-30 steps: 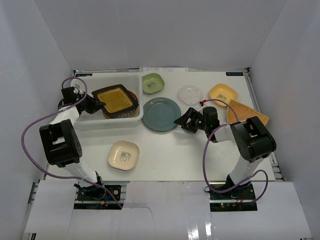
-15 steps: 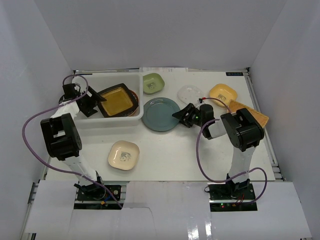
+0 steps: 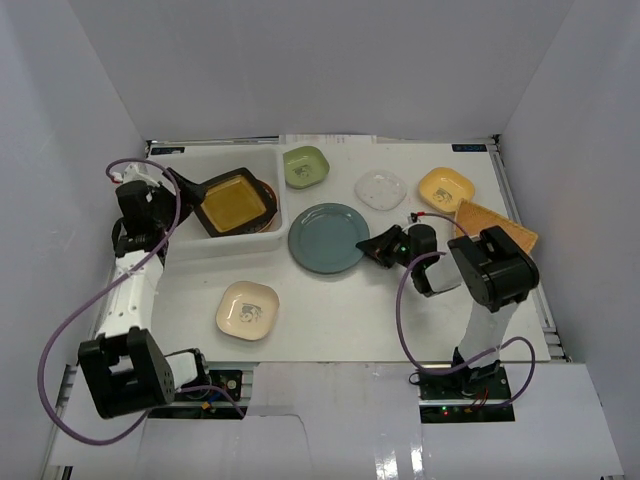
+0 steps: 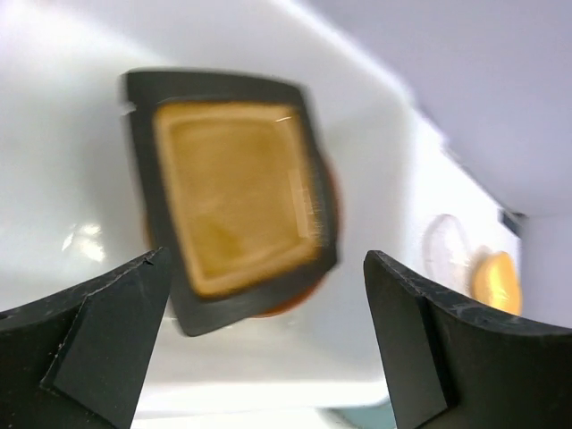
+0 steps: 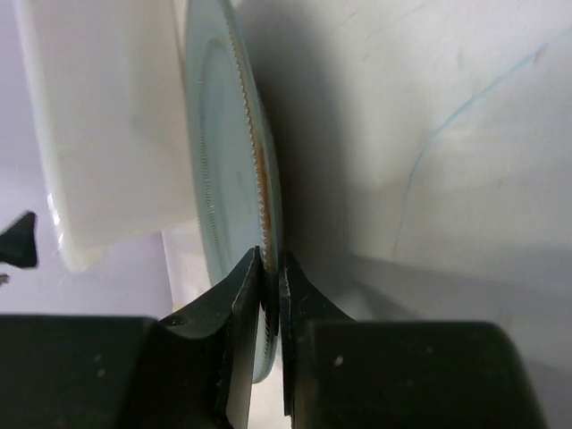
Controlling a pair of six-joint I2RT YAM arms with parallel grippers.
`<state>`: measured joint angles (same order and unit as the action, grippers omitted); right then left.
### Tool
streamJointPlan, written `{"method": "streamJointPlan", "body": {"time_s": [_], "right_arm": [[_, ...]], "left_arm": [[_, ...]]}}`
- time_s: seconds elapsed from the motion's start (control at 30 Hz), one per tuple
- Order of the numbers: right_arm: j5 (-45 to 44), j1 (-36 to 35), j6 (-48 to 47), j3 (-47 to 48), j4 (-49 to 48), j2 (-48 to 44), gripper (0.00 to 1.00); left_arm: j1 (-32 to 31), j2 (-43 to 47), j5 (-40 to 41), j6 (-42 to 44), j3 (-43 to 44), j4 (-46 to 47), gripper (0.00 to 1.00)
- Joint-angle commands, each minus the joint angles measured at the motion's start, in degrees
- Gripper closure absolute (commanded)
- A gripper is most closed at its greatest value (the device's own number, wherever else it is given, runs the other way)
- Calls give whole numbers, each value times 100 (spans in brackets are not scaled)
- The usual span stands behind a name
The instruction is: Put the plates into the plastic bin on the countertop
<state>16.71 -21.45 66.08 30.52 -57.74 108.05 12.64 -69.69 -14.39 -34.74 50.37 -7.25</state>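
Left gripper (image 3: 183, 188): open, jaws spread wide and holding nothing. It hangs over the left end of the bin (image 3: 220, 249). In the left wrist view its black fingers (image 4: 89, 349) stand either side of the square plate (image 4: 237, 188), clear of it.
Right gripper (image 3: 376, 246): closed on the right rim of the blue plate (image 3: 325, 237). The right wrist view shows both jaws pinching the plate's edge.
Blue plate: round, blue-grey, mid-table. It is outside the bin, just beside the bin's right wall. Whether it is lifted off the table (image 3: 340, 315) cannot be told.
Bin: translucent white tub with shallow walls, at the back left of the table.
Square plate: black rim, yellow centre. It is inside the bin, turned askew to the walls, on top of the brown plate (image 3: 268, 224).
Brown plate: inside the bin, mostly hidden, with only a sliver of rim showing.
Green dish (image 3: 306, 166): small, at the back of the table, just right of the bin.
Clear dish (image 3: 381, 188): small, behind the right gripper, between the green dish and the yellow dish (image 3: 445, 187).
Yellow dish: small, back right.
Fan plate (image 3: 497, 226): tan, at the right edge, just beside the yellow dish and partly behind the right arm.
Cream dish (image 3: 247, 309): small, on the near left of the table, in front of the bin and apart from it.
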Motion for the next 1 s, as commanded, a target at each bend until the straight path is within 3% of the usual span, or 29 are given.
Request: {"method": "streamJointPlan", "body": {"time_s": [0.0,0.13,0.23,0.43,0.77,0.97], "right_arm": [[-115,-17,-446,-485,85,-1099,92],[-150,-17,-728,-907,638,-2426,92],[-360,1,-1209,-987,1558,-4005,92],[111,290,-1424,-680,2617,-5565,92],[1228,344,-792,-55,2347,-5708,92],[1888,352,202,-380,747,-5075,92]], "left_arm": [[-323,587,-326,169,-18,400,2],[-807,764,-651,327,271,-110,2],[-1393,668,-1580,372,490,-513,2],[-2098,184,-2656,529,667,-717,2],[-2741,-729,-2621,767,878,-594,2],[-3083,-1196,-2876,732,878,-286,3]]}}
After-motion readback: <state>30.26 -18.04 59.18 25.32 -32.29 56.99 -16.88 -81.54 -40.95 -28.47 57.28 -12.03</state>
